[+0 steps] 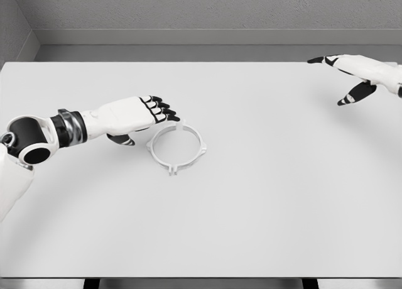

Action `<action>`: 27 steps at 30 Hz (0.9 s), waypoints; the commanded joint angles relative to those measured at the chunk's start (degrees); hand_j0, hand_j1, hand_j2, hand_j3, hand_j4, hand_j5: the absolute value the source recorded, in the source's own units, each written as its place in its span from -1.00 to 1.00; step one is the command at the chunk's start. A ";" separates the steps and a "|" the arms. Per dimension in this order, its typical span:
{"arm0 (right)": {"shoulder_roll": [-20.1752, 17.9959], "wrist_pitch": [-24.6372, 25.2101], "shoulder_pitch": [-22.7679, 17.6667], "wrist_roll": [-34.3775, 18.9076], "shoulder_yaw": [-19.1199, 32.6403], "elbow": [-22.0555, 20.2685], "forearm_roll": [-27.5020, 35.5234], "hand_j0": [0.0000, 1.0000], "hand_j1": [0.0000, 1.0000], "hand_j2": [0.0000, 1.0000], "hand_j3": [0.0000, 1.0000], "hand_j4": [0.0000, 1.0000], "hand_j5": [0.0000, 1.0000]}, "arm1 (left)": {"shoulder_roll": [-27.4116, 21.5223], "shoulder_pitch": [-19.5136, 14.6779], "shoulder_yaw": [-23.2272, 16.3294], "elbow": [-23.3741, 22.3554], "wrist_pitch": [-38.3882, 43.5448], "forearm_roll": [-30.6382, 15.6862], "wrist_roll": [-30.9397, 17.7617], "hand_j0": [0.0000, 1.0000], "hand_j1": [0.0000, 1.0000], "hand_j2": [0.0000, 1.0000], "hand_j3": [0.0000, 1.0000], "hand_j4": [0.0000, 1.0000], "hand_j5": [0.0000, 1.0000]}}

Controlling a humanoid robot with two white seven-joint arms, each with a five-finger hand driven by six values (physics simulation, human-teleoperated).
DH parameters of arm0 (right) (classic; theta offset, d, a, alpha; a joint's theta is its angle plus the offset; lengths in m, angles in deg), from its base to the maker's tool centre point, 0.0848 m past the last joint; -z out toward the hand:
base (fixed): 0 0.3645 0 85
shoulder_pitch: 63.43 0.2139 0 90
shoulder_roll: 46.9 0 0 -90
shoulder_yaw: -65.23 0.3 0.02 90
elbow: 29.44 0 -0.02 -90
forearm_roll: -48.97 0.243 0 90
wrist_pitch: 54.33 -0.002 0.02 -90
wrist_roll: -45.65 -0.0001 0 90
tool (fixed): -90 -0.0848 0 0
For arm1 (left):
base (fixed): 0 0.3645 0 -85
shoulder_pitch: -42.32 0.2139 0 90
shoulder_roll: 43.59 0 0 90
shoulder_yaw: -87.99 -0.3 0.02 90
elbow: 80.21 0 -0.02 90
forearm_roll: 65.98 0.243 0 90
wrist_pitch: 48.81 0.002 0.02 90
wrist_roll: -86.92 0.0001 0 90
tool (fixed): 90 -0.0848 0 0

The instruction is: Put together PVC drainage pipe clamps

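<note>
While left hand [135, 116] hovers relaxed, fingertips [168, 112] reach clamp ring [177, 147] rim.

— Left arm? — Reaching in from the lower left, forearm level; the left hand [135, 118] palm down, fingers loosely curled (thumb tucked beneath).
— Right? — The right hand [358, 74] at the upper right edge; fingers extended, spread.

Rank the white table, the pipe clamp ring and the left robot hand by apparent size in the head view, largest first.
1. The flat white table, filling most of the frame.
2 and 3. The white plastic ring-shaped pipe clamp and the left robot hand look about alike; no firm ranking.
</note>
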State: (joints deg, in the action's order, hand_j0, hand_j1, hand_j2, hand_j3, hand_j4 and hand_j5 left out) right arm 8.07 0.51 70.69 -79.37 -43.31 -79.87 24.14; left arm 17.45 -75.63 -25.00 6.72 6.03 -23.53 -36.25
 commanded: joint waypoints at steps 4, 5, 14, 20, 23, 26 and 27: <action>-0.04 0.16 -0.18 0.03 0.09 -0.02 0.31 1.00 1.00 1.00 1.00 1.00 1.00 | 1.10 0.09 0.05 -0.53 0.15 1.05 0.03 1.00 1.00 1.00 1.00 1.00 1.00; -0.04 0.16 -0.26 0.03 0.09 -0.02 0.31 1.00 1.00 1.00 1.00 1.00 1.00 | 1.10 0.00 -0.04 -0.62 0.15 1.05 0.03 1.00 1.00 1.00 1.00 1.00 1.00; -0.12 0.16 -0.26 0.03 0.09 0.15 0.31 1.00 1.00 1.00 1.00 1.00 1.00 | 2.77 0.00 0.05 -2.37 0.15 3.51 0.03 1.00 1.00 1.00 1.00 1.00 1.00; 0.05 0.16 -0.26 0.03 0.09 0.15 0.22 1.00 1.00 1.00 1.00 1.00 1.00 | 3.56 -0.09 0.05 -3.52 0.15 4.92 0.03 1.00 1.00 1.00 1.00 1.00 1.00; 0.05 0.16 -0.26 0.03 0.09 0.15 0.22 1.00 1.00 1.00 1.00 1.00 1.00 | 3.56 -0.35 0.05 -3.60 0.15 5.27 0.03 1.00 1.00 1.00 1.00 1.00 1.00; 0.14 0.16 -0.18 0.03 0.09 0.15 0.22 1.00 1.00 1.00 1.00 1.00 1.00 | 4.09 -0.53 0.05 -4.40 0.15 6.06 0.12 1.00 1.00 1.00 1.00 1.00 1.00; 0.14 0.16 -0.09 0.03 0.09 0.15 0.22 1.00 1.00 1.00 1.00 1.00 1.00 | 4.18 -0.61 0.05 -4.66 0.15 6.24 0.12 1.00 1.00 1.00 1.00 1.00 1.00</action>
State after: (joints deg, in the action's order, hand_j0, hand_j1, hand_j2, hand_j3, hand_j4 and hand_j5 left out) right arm 8.22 0.51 70.60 -79.37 -43.29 -79.69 23.97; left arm 21.40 -76.24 -24.98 2.53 6.04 -17.45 -36.19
